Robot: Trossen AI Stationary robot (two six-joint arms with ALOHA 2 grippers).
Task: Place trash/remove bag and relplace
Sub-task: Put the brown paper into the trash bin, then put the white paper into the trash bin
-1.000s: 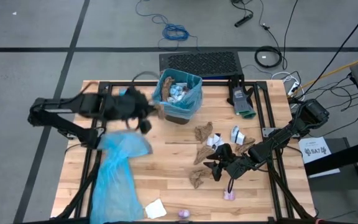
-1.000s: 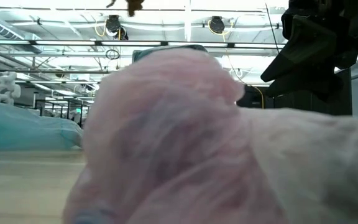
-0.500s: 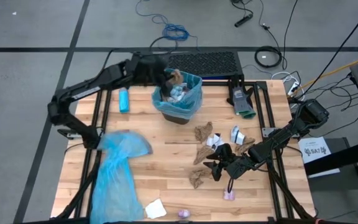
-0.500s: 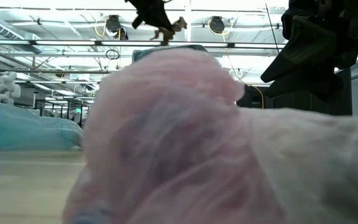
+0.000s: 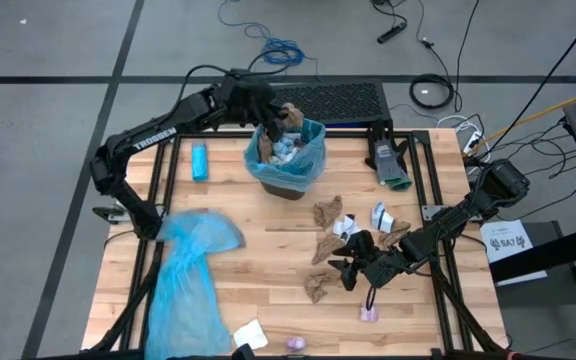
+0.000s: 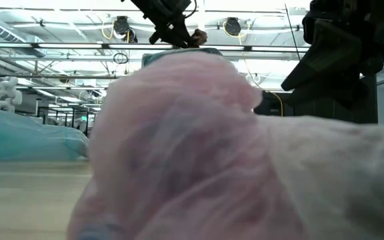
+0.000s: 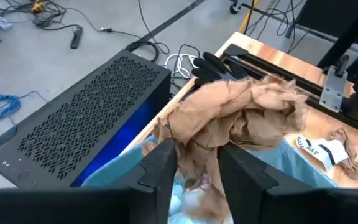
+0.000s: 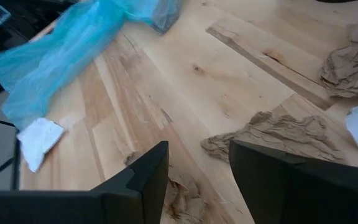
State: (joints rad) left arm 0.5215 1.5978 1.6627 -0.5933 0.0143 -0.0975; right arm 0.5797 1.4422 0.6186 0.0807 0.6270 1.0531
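The left hand (image 5: 280, 115) is stretched out over the far rim of the bin (image 5: 286, 152), which stands at the far middle of the table (image 5: 268, 260) and is lined with a light-blue bag (image 5: 313, 150). In the left wrist view a crumpled brown paper wad (image 7: 241, 112) sits between the 2 dark fingers (image 7: 160, 168); the fingers stand a little apart on either side of it, and whether they grip it or have let go cannot be told. The wad hangs above the open bin, where white and light-blue scraps (image 5: 284, 148) already lie.

The right hand (image 5: 350, 266) waits low over the table on the near right, its fingers apart and holding nothing, as the right wrist view shows. Just beside it lies the rest of the trash: a brown wad (image 5: 327, 211) and another brown piece (image 5: 325, 246) toward the middle, a brown scrap (image 5: 316, 287) nearer the front edge, white and light-blue bits (image 5: 380, 216) to the right, and a pink wrapper (image 5: 369, 314) near the front.

A loose light-blue bag (image 5: 190, 270) sprawls over the near left of the table, with a white scrap (image 5: 250, 335) at its near end. A small blue oblong object (image 5: 199, 160) lies on the far left, apart from the bin. In the low view a pink wrapper (image 6: 232, 153) fills most of the frame, close to the lens.
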